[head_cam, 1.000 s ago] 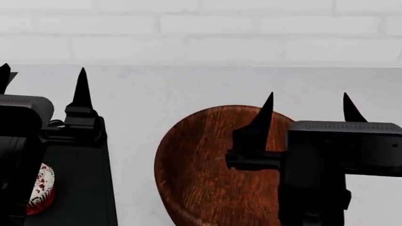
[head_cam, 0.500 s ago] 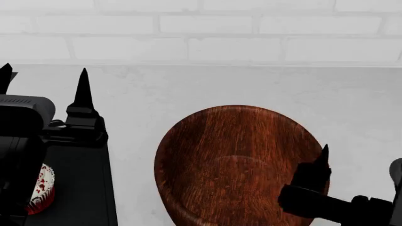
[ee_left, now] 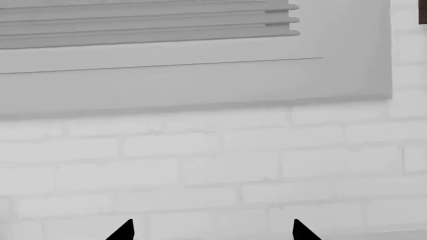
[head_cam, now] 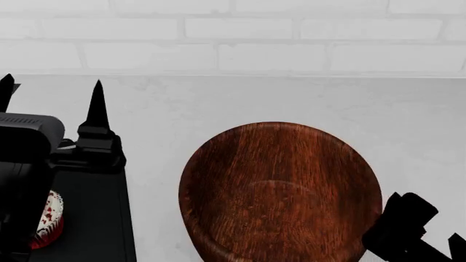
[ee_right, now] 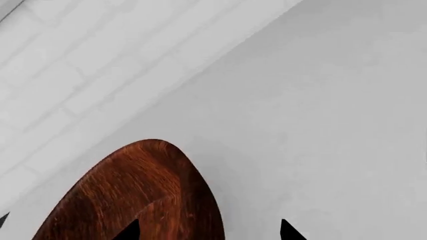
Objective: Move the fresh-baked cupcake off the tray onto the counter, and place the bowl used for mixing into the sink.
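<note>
The large reddish-brown wooden bowl (head_cam: 280, 191) sits on the white-grey counter (head_cam: 218, 98) in the middle of the head view. The cupcake (head_cam: 48, 217), red wrapper and speckled white frosting, stands on the black tray (head_cam: 95, 224) at the lower left, half hidden behind my left arm. My left gripper (head_cam: 51, 95) hangs open above the tray's far end and holds nothing. My right gripper (ee_right: 208, 232) is open and low at the bowl's (ee_right: 133, 195) right rim, one fingertip over the wood, the other over the counter (ee_right: 320, 100). The sink is out of view.
A white brick wall (head_cam: 233, 38) runs along the back of the counter. The left wrist view faces that wall (ee_left: 213, 165) and a grey slatted panel (ee_left: 167, 55) above it.
My right arm has dropped from above the bowl down and to the right, to the bowl's right rim. The left arm, bowl, cupcake and tray have stayed put.
</note>
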Controlling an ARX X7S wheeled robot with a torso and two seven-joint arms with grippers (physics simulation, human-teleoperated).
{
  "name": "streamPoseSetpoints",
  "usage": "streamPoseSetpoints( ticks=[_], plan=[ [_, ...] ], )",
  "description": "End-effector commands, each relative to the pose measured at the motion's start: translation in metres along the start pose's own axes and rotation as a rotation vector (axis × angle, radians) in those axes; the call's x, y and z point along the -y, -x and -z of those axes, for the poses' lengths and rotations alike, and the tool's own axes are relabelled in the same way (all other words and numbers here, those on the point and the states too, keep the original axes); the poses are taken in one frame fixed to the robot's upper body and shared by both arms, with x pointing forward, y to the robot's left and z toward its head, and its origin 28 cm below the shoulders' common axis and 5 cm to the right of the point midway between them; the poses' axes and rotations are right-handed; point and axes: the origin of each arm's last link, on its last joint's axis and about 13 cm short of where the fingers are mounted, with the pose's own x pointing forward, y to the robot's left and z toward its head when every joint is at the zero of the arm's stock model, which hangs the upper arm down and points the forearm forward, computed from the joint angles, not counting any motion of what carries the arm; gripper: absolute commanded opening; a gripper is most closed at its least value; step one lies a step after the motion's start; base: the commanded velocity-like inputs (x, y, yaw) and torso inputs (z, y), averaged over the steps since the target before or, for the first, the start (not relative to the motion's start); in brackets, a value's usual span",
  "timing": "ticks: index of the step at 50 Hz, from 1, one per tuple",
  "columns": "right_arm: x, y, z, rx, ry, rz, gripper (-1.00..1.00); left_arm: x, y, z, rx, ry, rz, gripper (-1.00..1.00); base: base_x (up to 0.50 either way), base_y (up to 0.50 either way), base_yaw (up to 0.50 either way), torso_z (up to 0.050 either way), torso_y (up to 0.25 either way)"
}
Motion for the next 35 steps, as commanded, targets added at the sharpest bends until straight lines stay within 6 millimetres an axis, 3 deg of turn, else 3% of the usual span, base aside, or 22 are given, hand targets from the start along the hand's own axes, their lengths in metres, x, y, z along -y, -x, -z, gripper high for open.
streamPoseSetpoints(
  ticks=[1,12,35],
  plan=[
    [-0.014,0.001,-0.03,-0.157,-0.008,0.013,1.0,-0.003,0.001,-0.003,0.006,0.013,-0.008,1.0,0.0,0.0,0.0,0.0,0.0],
    [-0.014,-0.011,-0.046,-0.218,-0.073,0.012,1.0,-0.001,0.0,-0.002,0.005,0.007,-0.007,1.0,0.0,0.0,0.0,0.0,0.0],
    [-0.016,-0.042,-0.042,-0.275,-0.116,-0.023,1.0,-0.003,0.001,-0.003,0.009,0.013,-0.009,1.0,0.0,0.0,0.0,0.0,0.0]
  ],
)
